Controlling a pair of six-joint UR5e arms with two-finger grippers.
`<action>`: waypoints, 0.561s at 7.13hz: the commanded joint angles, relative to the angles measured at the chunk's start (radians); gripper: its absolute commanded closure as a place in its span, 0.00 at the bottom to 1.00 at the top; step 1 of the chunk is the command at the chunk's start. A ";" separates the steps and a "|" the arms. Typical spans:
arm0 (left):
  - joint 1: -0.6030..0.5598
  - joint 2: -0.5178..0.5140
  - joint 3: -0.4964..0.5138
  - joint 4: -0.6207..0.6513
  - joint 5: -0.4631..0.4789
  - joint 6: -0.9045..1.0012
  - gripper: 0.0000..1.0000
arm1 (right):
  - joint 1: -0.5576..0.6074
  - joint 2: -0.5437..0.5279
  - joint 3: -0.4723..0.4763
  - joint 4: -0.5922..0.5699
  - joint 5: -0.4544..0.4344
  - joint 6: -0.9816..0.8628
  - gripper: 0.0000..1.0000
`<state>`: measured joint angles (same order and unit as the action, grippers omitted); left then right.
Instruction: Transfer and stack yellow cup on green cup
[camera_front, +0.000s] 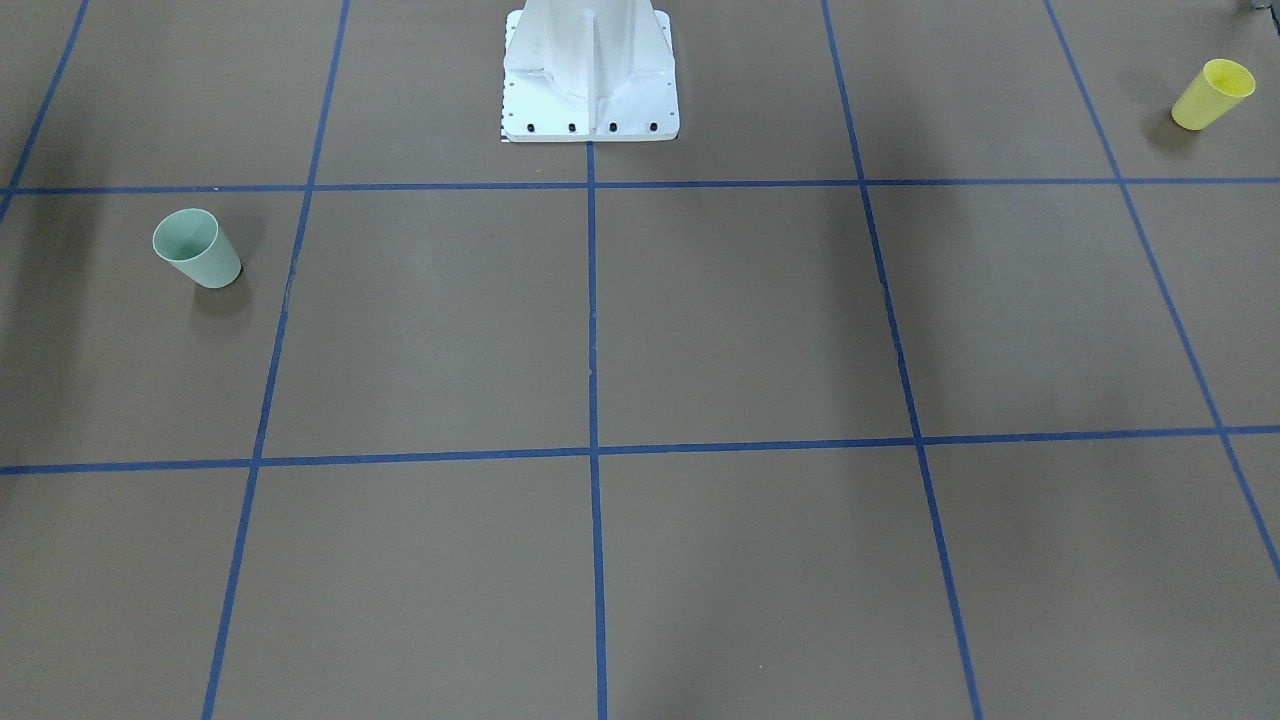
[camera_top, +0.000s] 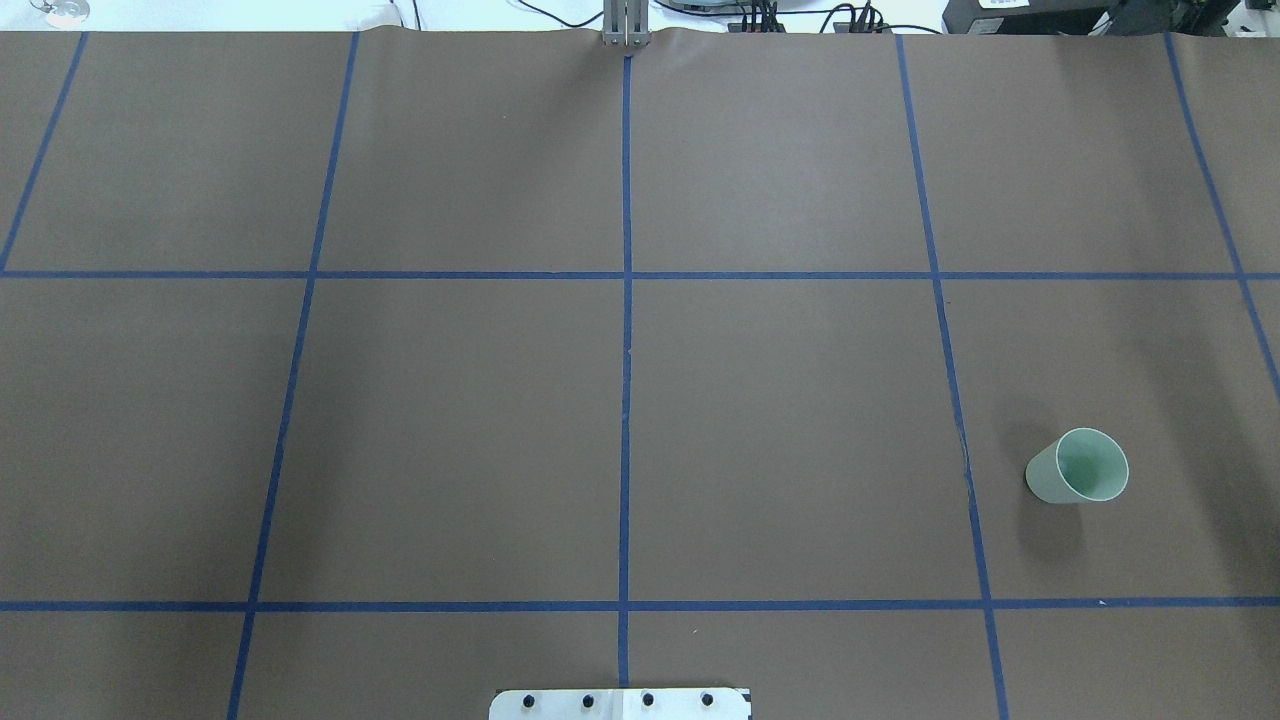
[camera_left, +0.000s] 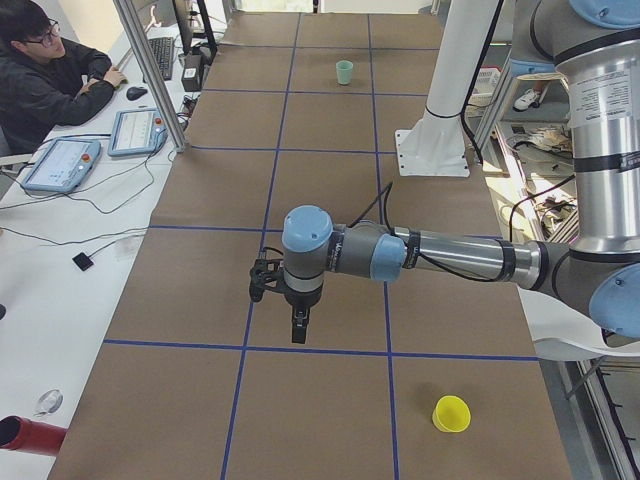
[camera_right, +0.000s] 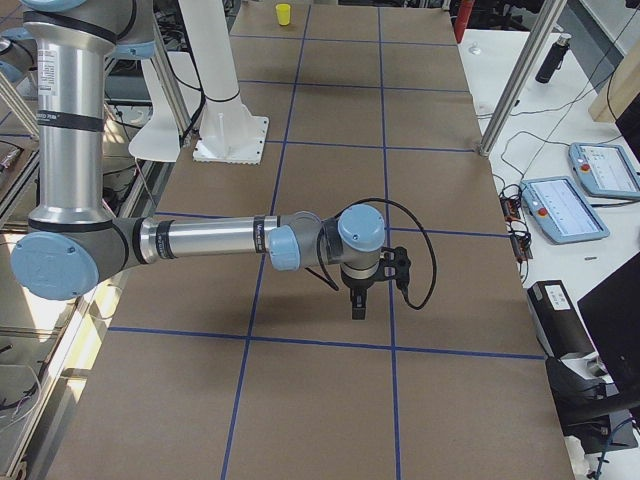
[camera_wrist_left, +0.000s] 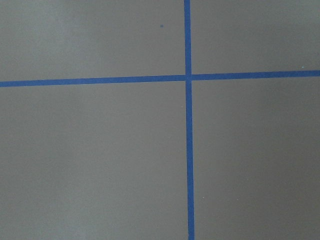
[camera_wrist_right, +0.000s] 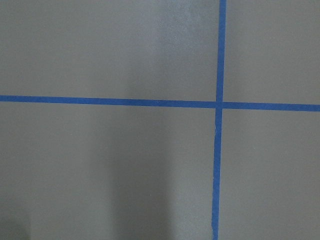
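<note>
The yellow cup stands upright, mouth up, at the table's end on my left side; it also shows in the exterior left view and far off in the exterior right view. The green cup stands upright near the opposite end, on my right side. My left gripper hangs above the table, pointing down, well away from the yellow cup. My right gripper hangs likewise over the table. Both show only in the side views, so I cannot tell whether they are open or shut. Both wrist views show only brown table and blue tape.
The white robot pedestal stands at mid-table on the robot's side. Blue tape lines divide the brown surface into squares. An operator sits at a desk with tablets beyond the table's far edge. Metal posts stand there.
</note>
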<state>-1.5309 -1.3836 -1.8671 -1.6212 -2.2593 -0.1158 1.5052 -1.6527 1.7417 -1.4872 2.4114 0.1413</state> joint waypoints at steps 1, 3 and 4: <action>0.000 0.000 0.003 0.000 -0.006 -0.001 0.00 | 0.000 -0.001 -0.001 0.001 0.000 0.001 0.00; 0.003 -0.006 -0.007 -0.038 -0.029 -0.001 0.00 | 0.000 -0.001 -0.001 0.001 0.000 0.001 0.00; 0.009 -0.009 0.012 -0.086 -0.099 -0.008 0.00 | 0.000 -0.001 0.001 0.001 -0.002 0.000 0.00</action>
<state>-1.5276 -1.3893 -1.8684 -1.6567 -2.2958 -0.1176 1.5048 -1.6536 1.7412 -1.4864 2.4111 0.1424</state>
